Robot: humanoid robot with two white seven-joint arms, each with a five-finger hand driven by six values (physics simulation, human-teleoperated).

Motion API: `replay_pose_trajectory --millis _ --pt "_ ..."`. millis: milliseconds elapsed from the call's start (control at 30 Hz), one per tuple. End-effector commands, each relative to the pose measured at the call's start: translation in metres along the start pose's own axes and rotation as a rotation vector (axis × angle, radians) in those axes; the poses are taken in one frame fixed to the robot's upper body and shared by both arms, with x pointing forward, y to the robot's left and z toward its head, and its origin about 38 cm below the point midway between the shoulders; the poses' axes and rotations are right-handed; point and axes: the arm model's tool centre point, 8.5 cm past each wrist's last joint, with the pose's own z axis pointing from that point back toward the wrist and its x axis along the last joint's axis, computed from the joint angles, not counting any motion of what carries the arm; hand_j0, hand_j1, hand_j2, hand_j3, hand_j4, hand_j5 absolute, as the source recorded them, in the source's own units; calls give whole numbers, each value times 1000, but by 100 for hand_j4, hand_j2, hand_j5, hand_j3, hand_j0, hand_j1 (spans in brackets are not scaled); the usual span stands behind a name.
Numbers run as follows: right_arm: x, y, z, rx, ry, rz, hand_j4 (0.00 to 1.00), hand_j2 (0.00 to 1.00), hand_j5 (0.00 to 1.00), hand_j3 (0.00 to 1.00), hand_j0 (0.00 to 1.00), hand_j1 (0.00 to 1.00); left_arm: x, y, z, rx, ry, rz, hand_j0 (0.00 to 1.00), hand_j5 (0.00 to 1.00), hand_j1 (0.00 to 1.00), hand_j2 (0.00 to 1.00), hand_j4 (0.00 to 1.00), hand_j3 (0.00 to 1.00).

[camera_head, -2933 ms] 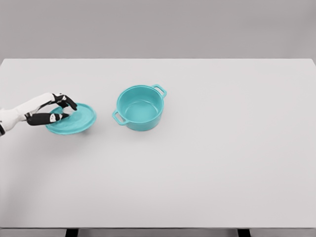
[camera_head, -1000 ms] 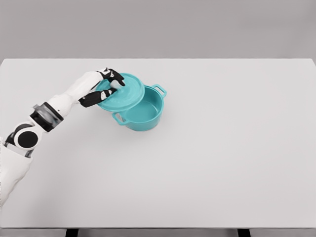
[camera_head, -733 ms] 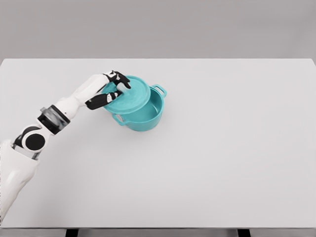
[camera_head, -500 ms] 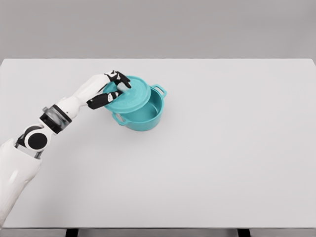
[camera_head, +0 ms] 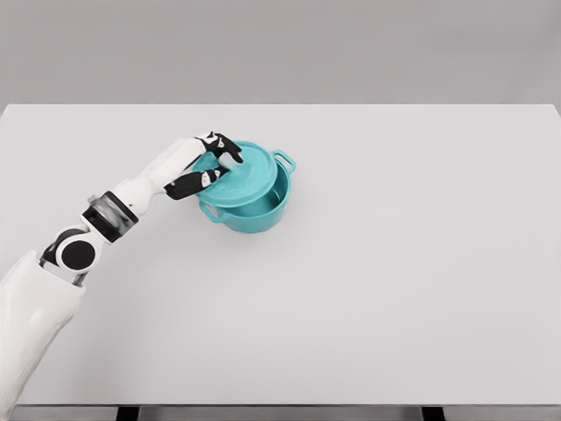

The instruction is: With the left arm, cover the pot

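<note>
**Operator:** What's in front of you right now?

**Describer:** You're looking down at a white tabletop (camera_head: 394, 289). Left of centre sits a teal pot (camera_head: 252, 207) with two loop handles. Your left hand (camera_head: 207, 167) has its fingers pinched on the knob of a matching teal lid (camera_head: 245, 174). The lid hangs tilted over the pot, covering most of the opening, with a crescent of the inside showing at the lower right. Your right arm is not in view.

**Operator:** What could go wrong from here?

**Describer:** In my judgement, the tilt is the risk. If you let go now, the lid may land with one edge inside the rim, or slide off the left side, because it sits a little left of centre. Pushing down at this angle could also nudge the pot across the tabletop. The fingers grip only the knob, so the lid may pivot.

**Operator:** Any brands or writing?

**Describer:** None that I can read anywhere.
</note>
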Motion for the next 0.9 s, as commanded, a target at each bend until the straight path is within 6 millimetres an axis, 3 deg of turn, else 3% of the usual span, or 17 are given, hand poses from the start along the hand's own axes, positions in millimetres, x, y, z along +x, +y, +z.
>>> replay_pose_trajectory --millis 0,867 --pt "0 0 0 0 -1 1 100 100 100 100 100 100 3 1 -1 4 -9 4 48 48 48 48 48 48" --pt "0 0 0 0 -1 1 100 100 100 100 100 100 10 -11 -7 -7 -39 19 49 49 49 49 49 49"
